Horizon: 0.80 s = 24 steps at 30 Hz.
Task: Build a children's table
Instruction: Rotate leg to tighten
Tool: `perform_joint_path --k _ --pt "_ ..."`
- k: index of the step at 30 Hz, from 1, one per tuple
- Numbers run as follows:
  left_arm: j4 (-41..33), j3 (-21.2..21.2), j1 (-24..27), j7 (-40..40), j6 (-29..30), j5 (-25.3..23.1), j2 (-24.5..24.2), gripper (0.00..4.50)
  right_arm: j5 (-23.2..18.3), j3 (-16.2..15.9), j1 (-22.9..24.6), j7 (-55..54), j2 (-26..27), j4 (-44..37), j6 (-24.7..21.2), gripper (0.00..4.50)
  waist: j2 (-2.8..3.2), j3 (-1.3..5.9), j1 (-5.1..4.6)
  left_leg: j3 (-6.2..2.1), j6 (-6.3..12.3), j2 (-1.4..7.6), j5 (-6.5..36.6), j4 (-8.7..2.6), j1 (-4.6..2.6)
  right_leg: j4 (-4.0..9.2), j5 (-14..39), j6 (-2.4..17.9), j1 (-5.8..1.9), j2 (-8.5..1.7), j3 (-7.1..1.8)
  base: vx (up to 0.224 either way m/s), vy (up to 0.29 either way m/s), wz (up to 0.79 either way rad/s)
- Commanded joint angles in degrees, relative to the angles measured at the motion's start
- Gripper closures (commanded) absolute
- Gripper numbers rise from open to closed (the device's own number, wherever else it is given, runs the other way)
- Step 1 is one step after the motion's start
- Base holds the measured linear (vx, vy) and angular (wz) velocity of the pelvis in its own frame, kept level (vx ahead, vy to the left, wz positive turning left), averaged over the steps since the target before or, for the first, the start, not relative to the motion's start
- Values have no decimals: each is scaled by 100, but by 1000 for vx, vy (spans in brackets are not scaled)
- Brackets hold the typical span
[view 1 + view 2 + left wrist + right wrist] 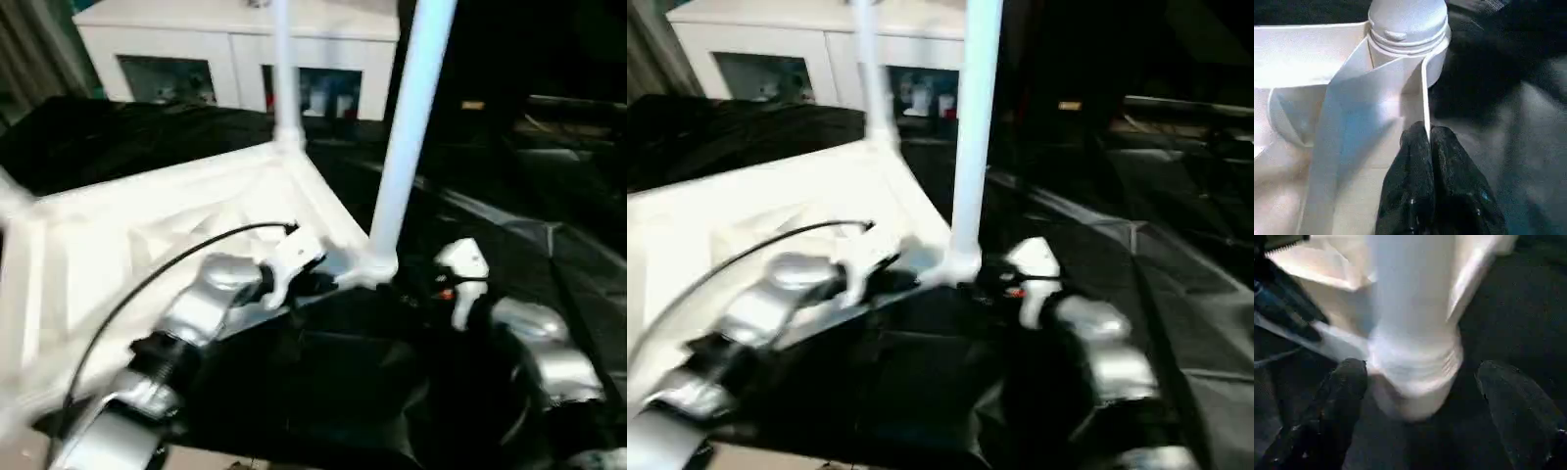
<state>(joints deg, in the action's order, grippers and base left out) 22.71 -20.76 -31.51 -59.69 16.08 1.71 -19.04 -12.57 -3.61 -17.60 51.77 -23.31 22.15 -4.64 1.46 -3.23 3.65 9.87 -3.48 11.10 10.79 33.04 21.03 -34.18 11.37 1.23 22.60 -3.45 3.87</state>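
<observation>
The white tabletop (147, 235) lies upside down on black cloth, ribbed underside up. Two white legs stand upright in its corner sockets: one at the far corner (284, 78) and one at the near corner (407, 127). My left gripper (1426, 147) is shut on the tabletop's thin rim wall (1425, 103), just beside the near socket (1408, 29). My right gripper (1425, 396) is open, one finger (1339, 396) on each side of the near socket's base (1415, 367), not touching it. In the left eye view it sits right of that corner (431, 289).
A white cabinet (235, 49) with glass doors stands at the back. Black cloth (549, 245) covers the work surface to the right and front. A black cable (147, 284) arcs over my left forearm.
</observation>
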Motion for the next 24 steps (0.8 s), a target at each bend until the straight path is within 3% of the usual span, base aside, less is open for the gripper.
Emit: perform_joint_path --k 1,5,11,17,24 --pt "-360 -330 105 -629 170 155 -76 450 -57 -80 -17 143 -79 -144 -56 64 -23 367 10 -42 648 240 513 -304 -33 297 -45 1577 -321 -458 -282 0 0 0" --pt "-507 -355 158 -751 236 183 -150 450 -132 -182 27 417 -153 -274 -133 64 -36 371 7 -40 617 236 550 -302 -35 292 46 1569 -334 -461 -282 0 0 0" --pt "-622 -354 200 -806 306 204 -217 450 -81 -355 109 765 -178 -374 -151 64 -40 382 108 -29 588 233 478 -278 -43 284 80 1514 -328 -463 -294 0 0 0" --pt "-695 -345 206 -838 400 186 -240 450 -8 -485 91 848 -177 -320 -135 64 -43 356 124 -42 374 226 825 -295 -44 330 693 1357 -311 -460 -298 0 0 0" --pt "-711 -327 211 -832 434 178 -253 450 -20 -451 64 856 -175 -275 -163 131 -49 369 126 -45 386 215 705 -275 -35 316 651 1317 -310 -454 -299 0 0 0"
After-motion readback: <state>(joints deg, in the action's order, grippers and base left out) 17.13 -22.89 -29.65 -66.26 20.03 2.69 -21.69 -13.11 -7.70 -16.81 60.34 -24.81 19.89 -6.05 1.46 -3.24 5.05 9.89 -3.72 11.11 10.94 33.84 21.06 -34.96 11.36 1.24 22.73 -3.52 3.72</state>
